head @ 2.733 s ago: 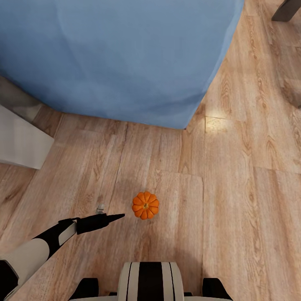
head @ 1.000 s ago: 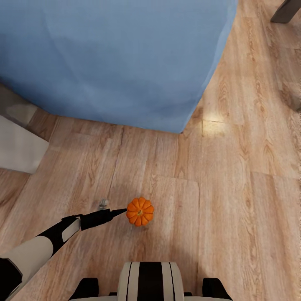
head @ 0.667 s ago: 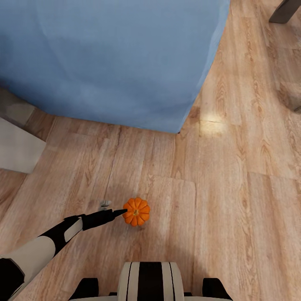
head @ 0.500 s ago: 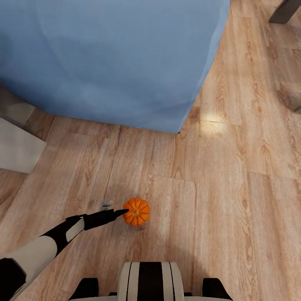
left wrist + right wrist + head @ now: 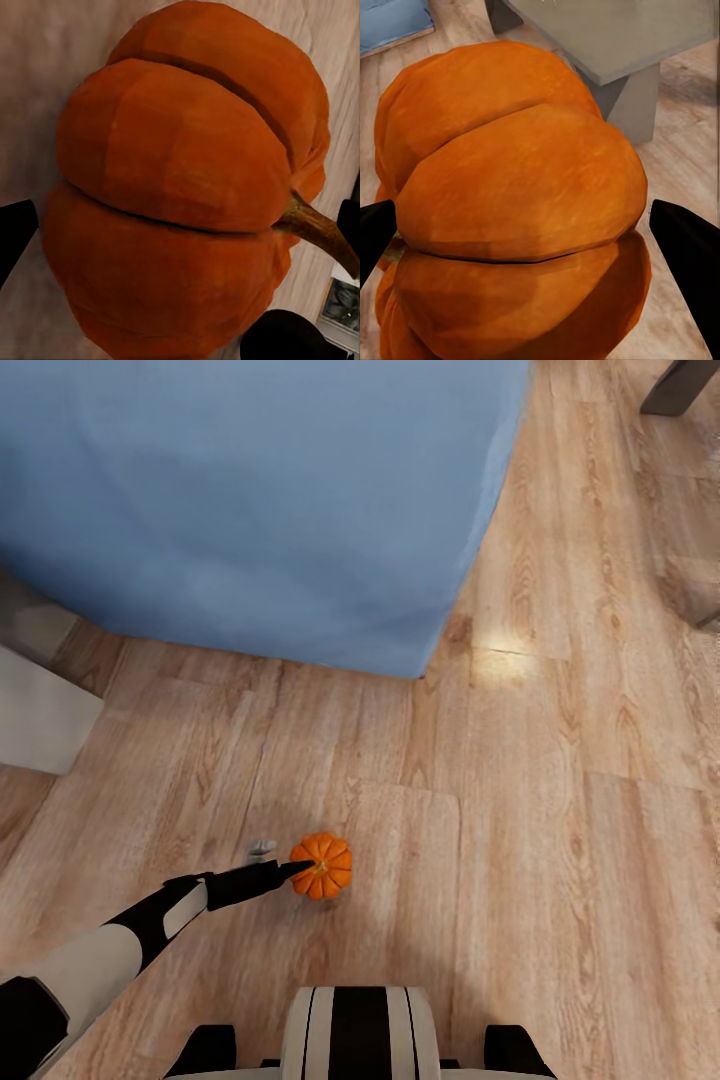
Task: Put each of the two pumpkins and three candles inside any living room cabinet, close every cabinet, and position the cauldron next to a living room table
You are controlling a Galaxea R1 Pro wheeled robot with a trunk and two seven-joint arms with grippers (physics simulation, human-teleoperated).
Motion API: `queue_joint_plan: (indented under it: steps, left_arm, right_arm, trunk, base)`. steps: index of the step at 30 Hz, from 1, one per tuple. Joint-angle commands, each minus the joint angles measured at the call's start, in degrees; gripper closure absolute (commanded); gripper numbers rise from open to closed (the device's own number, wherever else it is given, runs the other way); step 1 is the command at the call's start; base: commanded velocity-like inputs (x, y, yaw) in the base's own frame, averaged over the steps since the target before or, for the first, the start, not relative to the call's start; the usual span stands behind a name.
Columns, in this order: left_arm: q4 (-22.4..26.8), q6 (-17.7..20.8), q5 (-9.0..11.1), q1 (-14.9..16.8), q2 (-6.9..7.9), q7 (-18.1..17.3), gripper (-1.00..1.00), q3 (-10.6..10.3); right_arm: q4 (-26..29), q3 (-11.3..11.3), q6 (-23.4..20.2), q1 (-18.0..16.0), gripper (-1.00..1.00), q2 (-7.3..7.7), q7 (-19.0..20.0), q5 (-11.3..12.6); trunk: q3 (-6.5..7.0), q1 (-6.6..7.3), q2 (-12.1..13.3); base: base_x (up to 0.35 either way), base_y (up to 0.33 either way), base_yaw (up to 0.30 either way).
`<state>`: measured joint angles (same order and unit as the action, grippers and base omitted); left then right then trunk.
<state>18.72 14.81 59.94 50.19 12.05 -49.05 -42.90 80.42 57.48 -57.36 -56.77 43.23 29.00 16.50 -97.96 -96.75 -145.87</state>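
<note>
Wood-plank floor (image 5: 560,780) all around, with a big blue fabric-covered block (image 5: 250,490) at the far side and a pale grey slab (image 5: 35,725) off to the left. Out on the bare boards, near the robot's base (image 5: 358,1032): small orange pumpkin (image 5: 323,866), upright, stem on top. Just beside it on the left, a tiny grey bit (image 5: 262,848), too small to tell what. Reaching in low from the left, left gripper (image 5: 293,870), tip right at the pumpkin's near flank. From the left wrist, dark fingers (image 5: 15,240) spread wide to either side of the ribbed body, brown stem (image 5: 315,229) pointing toward one of them; contact with the skin not clear. At the right wrist, second pumpkin (image 5: 510,202) sitting between the right gripper (image 5: 536,240) fingertips (image 5: 682,247), both pressed against its sides, clamped on it. Behind it, grey table leg (image 5: 622,97) and more floorboards.
</note>
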Motion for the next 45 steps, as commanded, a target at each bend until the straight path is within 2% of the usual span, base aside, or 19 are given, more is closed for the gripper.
queue_joint_plan:
  steps: [1, 11, 40, 44, 45]
  left_arm:
    - [0.0, -0.02, 0.0, 0.0, 0.0, 0.0, -1.0, 0.0]
    - [0.0, -0.04, 0.0, 0.0, -0.51, 0.01, -1.0, 0.0]
    - [0.07, 0.02, 0.09, 0.0, -0.49, 0.09, -1.0, 0.35]
    - [0.09, 0.09, 0.16, 0.0, -0.53, 0.71, -1.0, 0.32]
    - [0.14, 0.12, 0.26, 0.0, -0.62, 2.12, -1.0, 0.35]
  right_arm:
    - [0.0, 0.0, -0.03, 0.0, 1.0, 0.01, 0.0, 0.12]
    - [0.0, 0.0, 0.0, 0.0, 1.0, 0.19, 0.0, 0.04]
    - [-0.08, 0.0, 0.03, 0.15, 1.0, 0.02, 0.0, -0.23]
    - [-0.08, 0.0, 0.04, 0.27, 1.0, -0.06, 0.0, -0.24]
    - [-0.08, 0.0, 0.05, 0.32, 1.0, -0.07, 0.0, -0.24]
  trunk:
    - [0.0, 0.0, 0.0]
    - [0.0, 0.0, 0.0]
    - [0.0, 0.0, 0.0]
    - [0.0, 0.0, 0.0]
    - [0.0, 0.0, 0.0]
  base:
    - [0.0, -0.149, 0.0]
    - [0.0, -0.018, 0.0]
    - [0.0, 0.0, 0.0]
    - [0.0, 0.0, 0.0]
    - [0.0, 0.0, 0.0]
